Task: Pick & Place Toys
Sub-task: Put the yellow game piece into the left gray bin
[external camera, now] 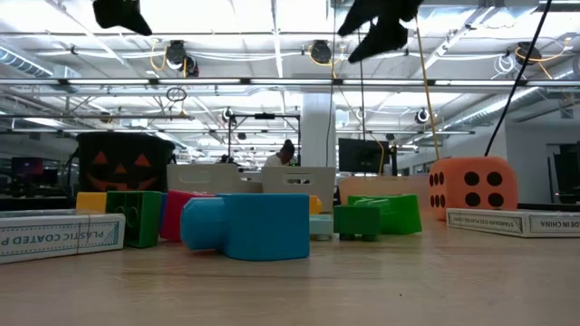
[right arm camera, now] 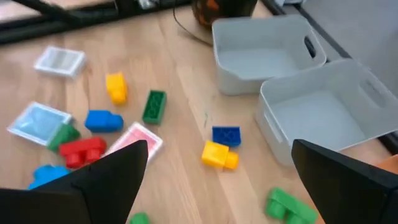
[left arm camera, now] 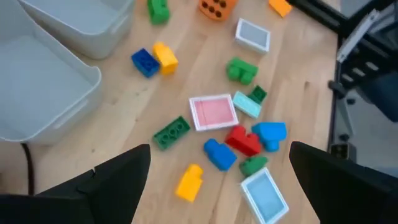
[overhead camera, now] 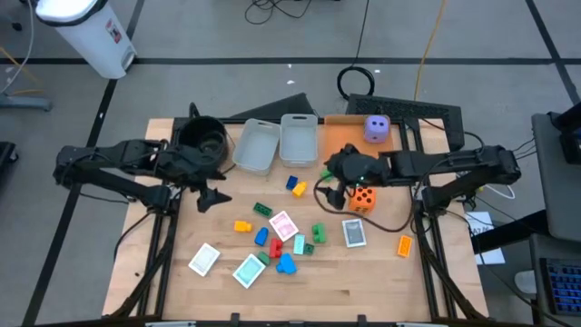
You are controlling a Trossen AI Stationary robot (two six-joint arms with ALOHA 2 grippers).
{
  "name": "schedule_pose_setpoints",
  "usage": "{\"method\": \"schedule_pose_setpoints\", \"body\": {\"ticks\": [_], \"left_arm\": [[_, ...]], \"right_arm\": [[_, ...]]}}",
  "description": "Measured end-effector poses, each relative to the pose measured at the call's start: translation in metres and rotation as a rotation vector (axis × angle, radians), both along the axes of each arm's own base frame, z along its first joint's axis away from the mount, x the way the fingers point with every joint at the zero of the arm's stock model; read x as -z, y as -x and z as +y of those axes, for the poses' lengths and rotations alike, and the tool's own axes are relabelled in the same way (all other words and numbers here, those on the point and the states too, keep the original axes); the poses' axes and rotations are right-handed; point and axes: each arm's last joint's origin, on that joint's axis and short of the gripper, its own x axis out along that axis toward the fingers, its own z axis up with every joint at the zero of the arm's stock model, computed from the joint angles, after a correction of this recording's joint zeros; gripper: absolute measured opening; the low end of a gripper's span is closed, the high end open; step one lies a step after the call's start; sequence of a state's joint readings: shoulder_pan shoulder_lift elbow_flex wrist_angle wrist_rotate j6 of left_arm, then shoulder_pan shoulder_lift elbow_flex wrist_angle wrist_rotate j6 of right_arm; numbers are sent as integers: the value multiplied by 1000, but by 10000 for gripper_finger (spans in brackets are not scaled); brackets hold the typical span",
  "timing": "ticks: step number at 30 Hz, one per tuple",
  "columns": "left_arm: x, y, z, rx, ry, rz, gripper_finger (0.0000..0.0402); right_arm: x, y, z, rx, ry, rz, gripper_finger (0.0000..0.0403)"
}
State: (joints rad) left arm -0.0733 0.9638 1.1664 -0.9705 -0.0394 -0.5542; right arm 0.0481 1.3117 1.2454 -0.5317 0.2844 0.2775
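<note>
My left gripper [overhead camera: 213, 197] hangs with fingers wide apart and empty above bare wood, near the table's left edge, beside the black pot [overhead camera: 201, 138]. My right gripper [overhead camera: 331, 193] is also spread and empty, just beside the orange die [overhead camera: 362, 198]. Between them lie the blocks [overhead camera: 278, 247] and cards [overhead camera: 283, 224], with two clear bins [overhead camera: 277, 142] behind. The purple die [overhead camera: 377, 128] sits on the orange tray [overhead camera: 340, 123] at the far edge.

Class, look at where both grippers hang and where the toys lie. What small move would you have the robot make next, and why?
Probably lower the left gripper toward the yellow block nearest it. Both grippers are open and empty, hanging above the table; the right gripper is right by the orange die. The yellow block stands apart from the crowded cluster, and the two clear bins hold nothing visible.
</note>
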Motion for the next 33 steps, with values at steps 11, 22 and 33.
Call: {"method": "schedule_pose_setpoints", "body": {"ticks": [11, 22, 33], "left_arm": [[-9, -12, 3, -81, -45, -135, 390], [-2, -27, 3, -97, -48, -104, 390], [9, -42, 3, -48, -97, -39, 390]], "right_arm": [[39, -27, -2, -92, -24, 6, 393], [-7, 0, -2, -104, -21, -67, 393], [-53, 74, 7, 37, -229, 67, 393]]}}
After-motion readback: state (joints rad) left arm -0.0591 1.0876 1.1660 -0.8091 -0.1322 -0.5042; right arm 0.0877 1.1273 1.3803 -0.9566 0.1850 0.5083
